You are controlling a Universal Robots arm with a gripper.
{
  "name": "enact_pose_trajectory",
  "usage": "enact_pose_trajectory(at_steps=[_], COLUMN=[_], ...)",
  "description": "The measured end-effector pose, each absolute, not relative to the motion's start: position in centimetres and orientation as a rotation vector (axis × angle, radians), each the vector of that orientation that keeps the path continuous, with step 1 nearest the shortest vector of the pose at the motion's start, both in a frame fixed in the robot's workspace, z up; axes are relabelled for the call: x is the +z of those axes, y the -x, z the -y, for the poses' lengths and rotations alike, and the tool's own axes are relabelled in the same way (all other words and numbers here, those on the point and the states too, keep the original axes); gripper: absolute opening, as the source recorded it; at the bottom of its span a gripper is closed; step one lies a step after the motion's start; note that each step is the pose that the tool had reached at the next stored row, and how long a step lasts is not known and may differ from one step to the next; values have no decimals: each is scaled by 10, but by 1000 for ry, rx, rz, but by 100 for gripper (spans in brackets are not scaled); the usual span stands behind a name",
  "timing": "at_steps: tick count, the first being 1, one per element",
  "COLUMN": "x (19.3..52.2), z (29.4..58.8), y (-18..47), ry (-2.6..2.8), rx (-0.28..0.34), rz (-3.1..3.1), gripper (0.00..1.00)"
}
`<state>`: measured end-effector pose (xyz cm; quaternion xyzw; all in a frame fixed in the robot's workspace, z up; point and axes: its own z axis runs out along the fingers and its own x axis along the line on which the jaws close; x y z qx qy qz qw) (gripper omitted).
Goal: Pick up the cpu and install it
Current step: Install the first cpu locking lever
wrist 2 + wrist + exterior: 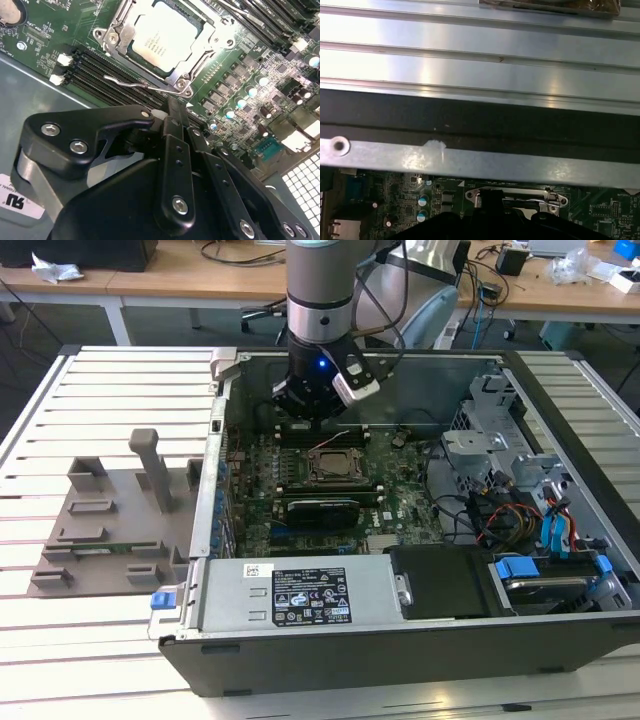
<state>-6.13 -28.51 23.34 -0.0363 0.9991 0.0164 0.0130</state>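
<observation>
In the exterior view the arm stands over the open computer case (560, 640), its gripper (312, 412) hanging low inside, just above the green board (300, 515) and close to the case's far wall. The socket frame (332, 468) sits mid-board just in front of the gripper, and off to the exterior view's left a grey fixture block (110, 525) rests on the slatted table (60, 660), well apart from the action. From here the jaws are hard to read. Over to the second wrist view: there's the cpu (162, 37), silvery top up, lying flat inside the socket frame (112, 32), with the thin wire lever (132, 82) running along the frame's edge beside the memory slots (100, 67). The gripper (172, 117) is in the foreground, its dark fingers (172, 150) drawn together with nothing between them — clenched and empty, apart from the chip. By the look of it, the chip is already seated and the work is at the socket, around that lever and frame. In the first wrist view, the case's metal rim (480, 162) runs right across, the frame (520, 196) peeking out below it. Room is tight: far wall close behind, memory slots and the lever crowding the socket, capacitors (240, 105) alongside; the freest way is straight up.
</observation>
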Motion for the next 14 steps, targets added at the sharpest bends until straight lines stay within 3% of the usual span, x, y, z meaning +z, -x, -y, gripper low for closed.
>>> enact_pose_trajectory(at_steps=[14], x=[211], z=[283], y=[57], ry=[118], rx=[51], rz=[-3113], gripper=[11])
